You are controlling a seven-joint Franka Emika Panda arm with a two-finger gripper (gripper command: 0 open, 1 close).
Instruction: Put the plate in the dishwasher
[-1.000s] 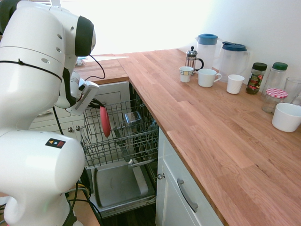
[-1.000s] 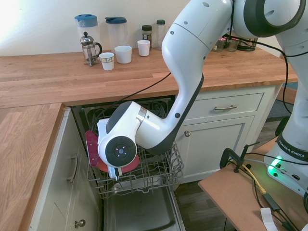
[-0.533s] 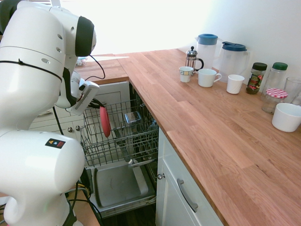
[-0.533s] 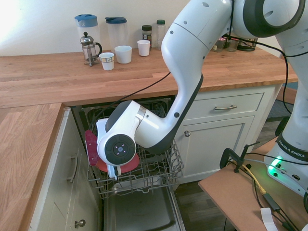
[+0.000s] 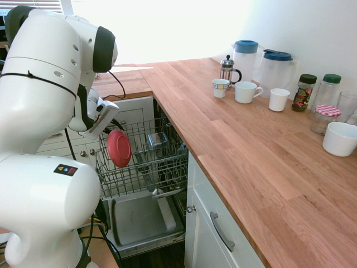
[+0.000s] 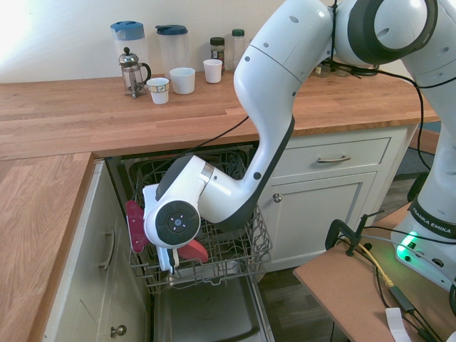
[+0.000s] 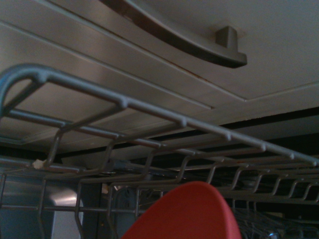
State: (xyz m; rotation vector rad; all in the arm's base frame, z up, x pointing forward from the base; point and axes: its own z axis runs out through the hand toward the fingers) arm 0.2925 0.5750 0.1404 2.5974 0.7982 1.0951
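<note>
The coral-red plate stands in the dishwasher's pulled-out grey wire rack, leaning with its round face turned outward. In the second exterior view the plate shows only to the right of my wrist, which covers part of it. My gripper is just above the plate's upper rim, at the rack's near-left side; whether it still touches the plate is hidden. The wrist view shows the plate's red edge below the rack's wires. The dishwasher's grey inner door lies open below the rack.
The wooden counter carries jugs, a cafetière, mugs, jars and a white bowl. White cupboards and drawers flank the dishwasher. A cutlery basket sits in the rack.
The plate has tipped from standing edge-on to leaning with its face showing. The arm has shifted slightly downward.
</note>
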